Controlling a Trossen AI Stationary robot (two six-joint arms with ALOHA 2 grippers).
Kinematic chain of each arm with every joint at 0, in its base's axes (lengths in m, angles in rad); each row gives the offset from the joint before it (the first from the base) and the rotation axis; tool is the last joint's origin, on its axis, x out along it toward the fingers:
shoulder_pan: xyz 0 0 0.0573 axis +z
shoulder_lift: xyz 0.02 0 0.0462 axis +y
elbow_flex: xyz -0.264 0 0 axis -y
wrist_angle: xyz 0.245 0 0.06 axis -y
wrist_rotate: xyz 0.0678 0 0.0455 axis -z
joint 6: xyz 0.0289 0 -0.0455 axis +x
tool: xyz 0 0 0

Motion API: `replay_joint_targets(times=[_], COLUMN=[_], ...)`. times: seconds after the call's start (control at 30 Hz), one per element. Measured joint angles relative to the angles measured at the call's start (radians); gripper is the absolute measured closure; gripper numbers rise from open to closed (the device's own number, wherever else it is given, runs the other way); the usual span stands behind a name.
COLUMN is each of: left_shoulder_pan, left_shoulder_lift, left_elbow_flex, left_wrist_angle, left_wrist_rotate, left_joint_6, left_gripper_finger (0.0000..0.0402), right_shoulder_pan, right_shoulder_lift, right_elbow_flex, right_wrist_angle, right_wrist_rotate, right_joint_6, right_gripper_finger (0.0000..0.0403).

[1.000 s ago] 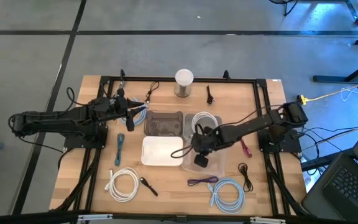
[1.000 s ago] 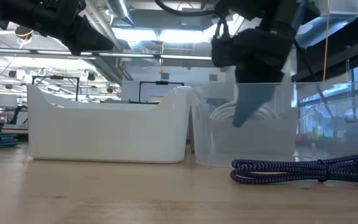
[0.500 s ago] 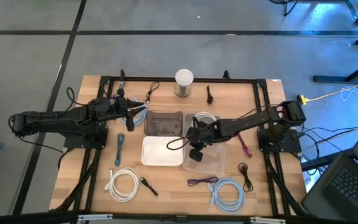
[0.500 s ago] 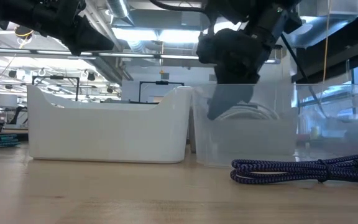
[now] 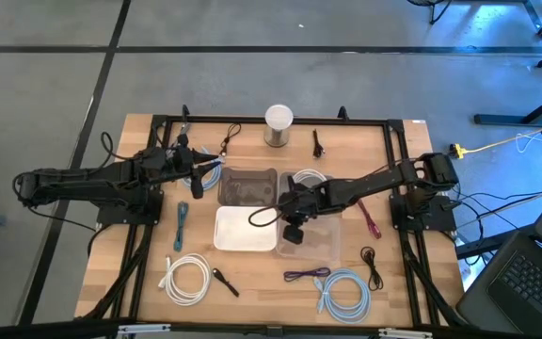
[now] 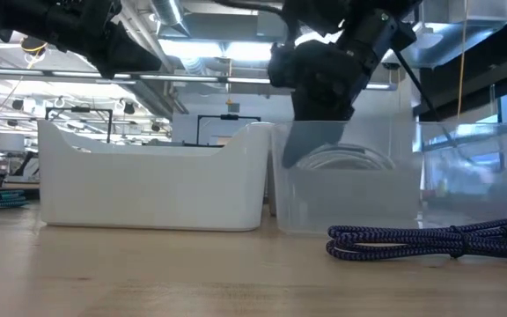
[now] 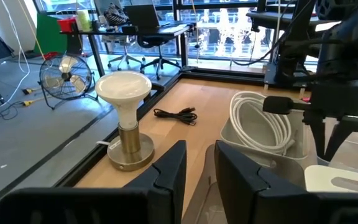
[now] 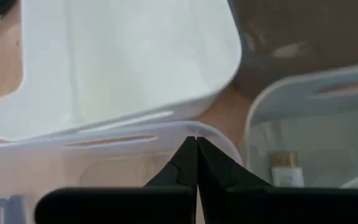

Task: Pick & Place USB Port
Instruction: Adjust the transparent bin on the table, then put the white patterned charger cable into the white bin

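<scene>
- The left gripper [image 5: 194,172] waits at the upper left of the counter [image 5: 252,292], its fingers spread apart and holding nothing.
- A white bin [image 5: 243,235] sits at the centre and looks empty. Above it in the frame is a tinted bin [image 5: 249,188], whose contents cannot be made out.
- The right gripper [image 8: 191,144] hovers just right of centre, over the seam where the white bin meets the front clear bin [image 5: 323,247]. Its fingers are pressed together, with nothing visibly between them.
- Further right, the rear clear bin [image 8: 316,87] holds a coiled white cable [image 5: 310,181]. Its USB plug [image 8: 284,167] lies on the bin floor, near the wall.
- The plug is probably light, small and stiff, while the cable behind it is soft and springy and would drag as the plug is lifted.
- The best hold looks like the plug's moulded body, pinched across its flat sides. The metal tip would be slippery.
</scene>
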Motion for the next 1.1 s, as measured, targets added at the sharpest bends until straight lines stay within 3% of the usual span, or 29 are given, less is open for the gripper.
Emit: replay_joint_targets(times=[0.4, 0.63, 0.77, 0.97, 1.1], left_shoulder_pan=[0.0, 0.0, 0.0, 0.0, 0.005], left_shoulder_lift=[0.0, 0.0, 0.0, 0.0, 0.004], left_elbow_flex=[0.0, 0.0, 0.0, 0.0, 0.0], left_wrist_angle=[0.0, 0.0, 0.0, -0.013, -0.039], left_wrist_rotate=[-0.001, -0.001, -0.002, -0.007, -0.067], left_joint_6=[-0.008, -0.008, -0.008, -0.008, -0.055], left_gripper_finger=[0.0325, 0.0325, 0.0325, 0.0325, 0.0325], right_shoulder_pan=[-0.006, 0.023, 0.04, 0.042, 0.042], right_shoulder_lift=[-0.002, -0.06, -0.099, -0.196, -0.268], right_elbow_flex=[0.022, 0.148, 0.213, 0.226, 0.226], right_wrist_angle=[-0.075, -0.352, -0.563, -0.915, -1.083], right_wrist_rotate=[0.004, 0.112, 0.225, 0.417, 0.51], right_joint_6=[-0.02, -0.017, -0.003, 0.192, 0.324], right_gripper_finger=[0.0403, 0.0403, 0.0403, 0.0403, 0.0403])
